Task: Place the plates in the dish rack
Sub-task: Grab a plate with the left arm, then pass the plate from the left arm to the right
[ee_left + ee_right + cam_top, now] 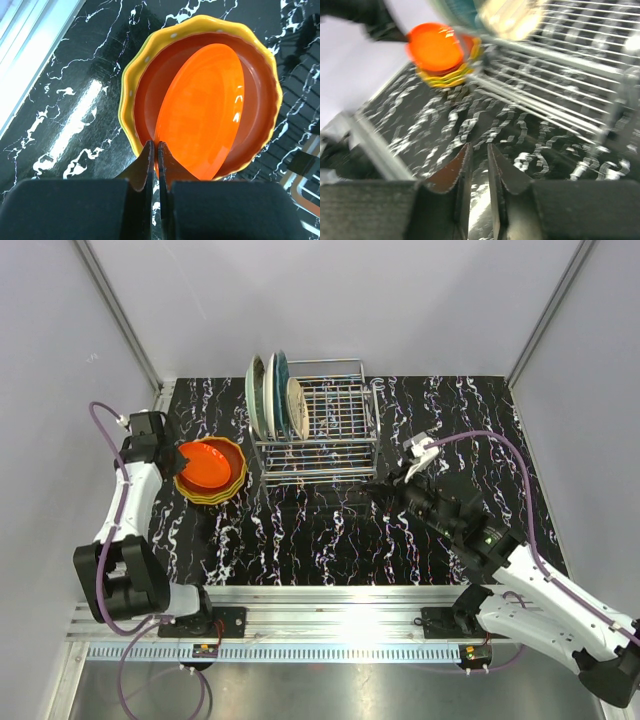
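Note:
A stack of plates lies left of the dish rack [335, 410]. Its top orange plate [205, 110] is tilted up off a red-orange plate [262, 100], which rests on a yellow-green dotted plate [131, 85]. My left gripper [155, 145] is shut on the orange plate's near rim; from above it [172, 452] sits at the stack's left edge. Mint green [256, 392], teal [280, 388] and cream [297, 405] plates stand upright in the rack's left slots. My right gripper [479, 146] hovers high over the table in front of the rack, slightly open and holding nothing.
Black marbled tabletop [300, 540] with white walls on three sides. The rack's right slots [345, 390] hold nothing. A metal rail [330, 605] runs along the near edge by the arm bases. The right wrist view is motion-blurred.

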{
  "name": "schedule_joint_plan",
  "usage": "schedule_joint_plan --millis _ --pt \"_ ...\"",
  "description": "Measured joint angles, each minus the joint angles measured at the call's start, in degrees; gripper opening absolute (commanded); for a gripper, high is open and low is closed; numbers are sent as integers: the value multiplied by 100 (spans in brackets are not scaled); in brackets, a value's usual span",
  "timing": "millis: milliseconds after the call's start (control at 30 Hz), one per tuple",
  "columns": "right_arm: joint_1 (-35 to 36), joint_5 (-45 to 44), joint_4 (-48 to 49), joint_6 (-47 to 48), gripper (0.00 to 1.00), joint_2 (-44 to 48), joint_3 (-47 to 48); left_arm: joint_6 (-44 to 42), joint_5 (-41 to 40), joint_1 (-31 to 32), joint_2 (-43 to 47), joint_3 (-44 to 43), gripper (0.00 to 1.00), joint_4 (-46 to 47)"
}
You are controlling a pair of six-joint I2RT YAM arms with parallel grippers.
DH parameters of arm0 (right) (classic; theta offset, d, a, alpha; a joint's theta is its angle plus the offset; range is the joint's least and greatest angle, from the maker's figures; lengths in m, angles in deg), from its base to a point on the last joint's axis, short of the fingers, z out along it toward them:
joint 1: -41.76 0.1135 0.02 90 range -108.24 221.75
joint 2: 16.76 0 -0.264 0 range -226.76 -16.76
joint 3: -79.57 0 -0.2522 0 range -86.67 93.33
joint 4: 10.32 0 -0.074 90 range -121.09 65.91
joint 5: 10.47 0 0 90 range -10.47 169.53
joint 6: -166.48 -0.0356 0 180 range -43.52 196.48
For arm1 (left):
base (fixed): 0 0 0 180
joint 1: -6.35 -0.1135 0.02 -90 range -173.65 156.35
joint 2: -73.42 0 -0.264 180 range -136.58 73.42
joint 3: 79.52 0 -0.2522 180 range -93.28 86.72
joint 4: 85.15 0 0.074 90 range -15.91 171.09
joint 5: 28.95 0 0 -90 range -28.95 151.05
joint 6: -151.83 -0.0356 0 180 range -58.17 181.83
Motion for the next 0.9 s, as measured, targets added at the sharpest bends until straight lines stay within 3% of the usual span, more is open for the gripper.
schedule_joint_plan --millis 133,300,567,900 --pt "11 715 208 46 29 0 -13 42 50 0 295 131 0 -4" --pt "323 992 509 136 32 -83 -17 87 131 0 632 208 0 -11" --pt "1753 372 590 573 40 -901 -11 264 258 79 1311 385 0 -127" --pt "2728 -627 538 1143 50 -1156 313 885 1486 90 2881 1318 0 -579"
